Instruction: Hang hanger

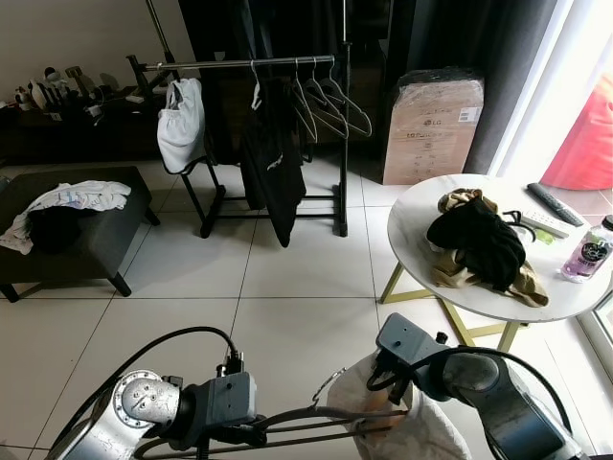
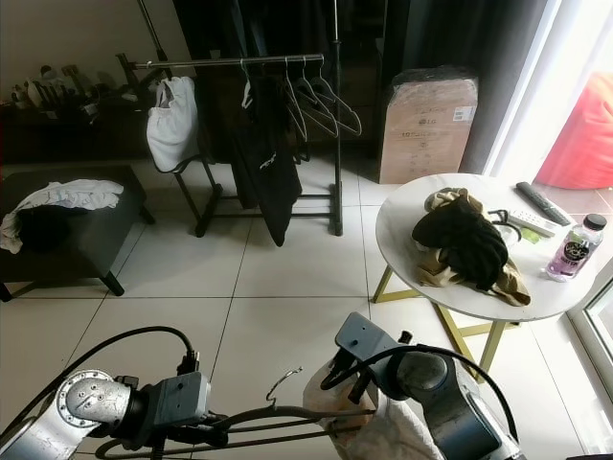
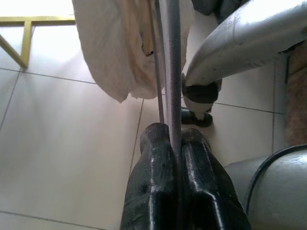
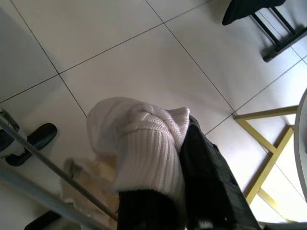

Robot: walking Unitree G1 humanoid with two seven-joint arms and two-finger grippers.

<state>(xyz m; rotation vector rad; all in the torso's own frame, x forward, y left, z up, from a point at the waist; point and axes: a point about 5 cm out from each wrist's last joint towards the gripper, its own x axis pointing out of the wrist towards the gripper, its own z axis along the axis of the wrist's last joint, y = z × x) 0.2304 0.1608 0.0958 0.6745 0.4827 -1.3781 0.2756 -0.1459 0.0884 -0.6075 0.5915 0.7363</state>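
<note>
A grey hanger [image 1: 306, 418] with a metal hook [image 2: 284, 380] lies level at the bottom of the head views. A white knitted garment [image 1: 402, 426] hangs from my right gripper. My left gripper [image 3: 175, 140] is shut on the hanger's bar [image 3: 170, 72], and the garment [image 3: 115, 48] hangs just beyond the fingers. My right gripper [image 1: 385, 381] is shut on the garment's ribbed edge [image 4: 139, 143], with one black finger [image 4: 208, 175] beside the knit. The clothes rack [image 1: 249, 63] stands across the tiled floor, well ahead of both arms.
The rack carries a black garment [image 1: 271, 158] and several empty hangers [image 1: 330, 101], and a white garment sits on a chair beside it. On the right, a round table [image 1: 412, 206] holds a clothes pile [image 1: 484, 244], a remote [image 1: 556, 203] and a bottle [image 1: 586, 251]. A cardboard box [image 1: 431, 125] stands behind it, a black ottoman [image 1: 96, 240] on the left.
</note>
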